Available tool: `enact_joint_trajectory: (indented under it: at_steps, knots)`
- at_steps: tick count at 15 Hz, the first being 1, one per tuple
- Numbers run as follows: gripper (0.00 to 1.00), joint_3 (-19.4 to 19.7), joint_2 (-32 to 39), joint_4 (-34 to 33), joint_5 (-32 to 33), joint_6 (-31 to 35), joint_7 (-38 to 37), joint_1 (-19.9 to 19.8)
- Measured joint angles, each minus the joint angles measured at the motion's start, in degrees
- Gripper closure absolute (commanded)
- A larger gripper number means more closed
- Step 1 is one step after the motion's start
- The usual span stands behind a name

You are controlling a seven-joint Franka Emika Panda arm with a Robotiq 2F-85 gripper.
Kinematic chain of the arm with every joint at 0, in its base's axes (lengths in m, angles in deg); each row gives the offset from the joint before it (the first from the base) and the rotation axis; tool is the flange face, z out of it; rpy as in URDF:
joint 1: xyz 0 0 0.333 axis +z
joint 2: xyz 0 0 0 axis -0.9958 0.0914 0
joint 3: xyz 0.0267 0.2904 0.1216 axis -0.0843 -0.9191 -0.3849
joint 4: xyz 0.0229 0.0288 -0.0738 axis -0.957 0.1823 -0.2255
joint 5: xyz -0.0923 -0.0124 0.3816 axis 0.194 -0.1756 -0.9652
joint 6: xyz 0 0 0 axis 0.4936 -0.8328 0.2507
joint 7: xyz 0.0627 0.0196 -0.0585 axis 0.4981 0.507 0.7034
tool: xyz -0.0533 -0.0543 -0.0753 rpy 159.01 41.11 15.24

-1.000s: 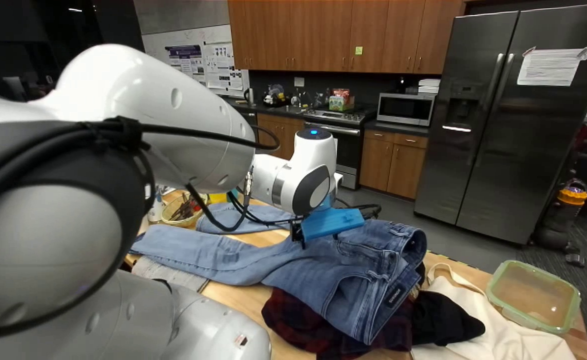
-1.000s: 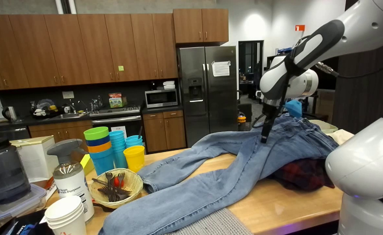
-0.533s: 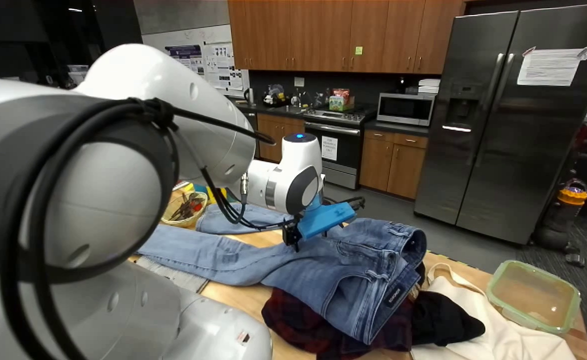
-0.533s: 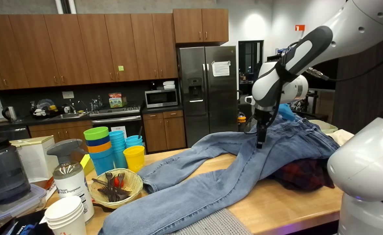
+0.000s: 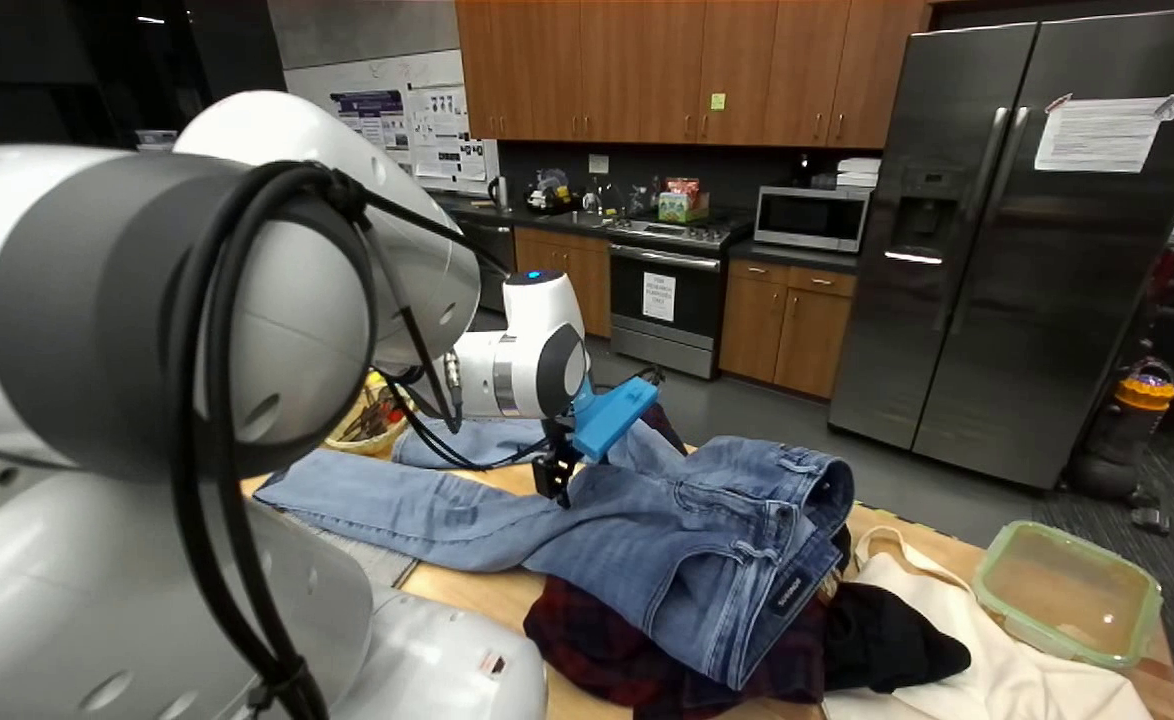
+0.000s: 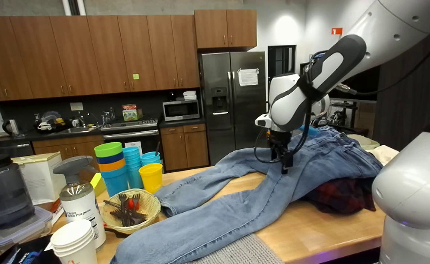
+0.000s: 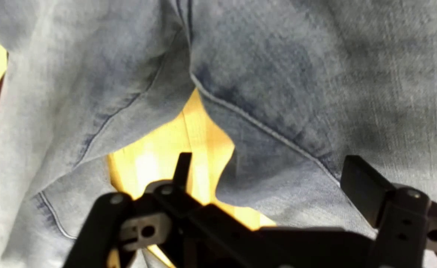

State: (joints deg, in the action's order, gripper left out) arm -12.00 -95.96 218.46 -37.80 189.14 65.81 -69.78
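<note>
Blue jeans [image 5: 637, 530] lie spread over the wooden table, legs apart, in both exterior views [image 6: 215, 216] and in the wrist view [image 7: 371, 93]. The waistband end rests on a dark red plaid cloth [image 5: 677, 670]. My black gripper [image 5: 553, 488] points down over the upper part of a jeans leg; it also shows in an exterior view [image 6: 285, 167]. In the wrist view the gripper's fingers [image 7: 272, 176] are wide apart with nothing held between them. Below them are a leg seam and a gap showing the wood. Whether a fingertip touches the denim I cannot tell.
A black cloth [image 5: 892, 635], a cream cloth [image 5: 1017, 660] and a green-lidded container [image 5: 1067, 590] lie past the waistband. Near the leg ends are a basket of forks [image 6: 152, 207], a spray bottle [image 6: 83, 209], a yellow cup [image 6: 151, 179] and white cups [image 6: 76, 244].
The gripper has moved away from the waistband toward the jeans legs and sits a little lower. The wrist has turned. The jeans have not visibly moved.
</note>
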Motion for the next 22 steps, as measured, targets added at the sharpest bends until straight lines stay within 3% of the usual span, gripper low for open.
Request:
enact_joint_trajectory:
  at_steps: [1,6,11,17,22]
  knots:
    - [0.26,-0.42,0.31,-0.04,0.56,-0.07,1.92,0.30]
    - [0.63,-1.84,2.32,-0.74,3.46,-0.11,12.80,0.90]
    - [0.99,-3.25,3.90,-1.64,6.67,-0.05,17.57,0.42]
    - [0.99,-4.39,5.27,-3.64,7.59,0.04,18.37,-0.57]
    - [0.99,-4.65,7.08,-6.55,5.40,2.55,13.48,-1.13]
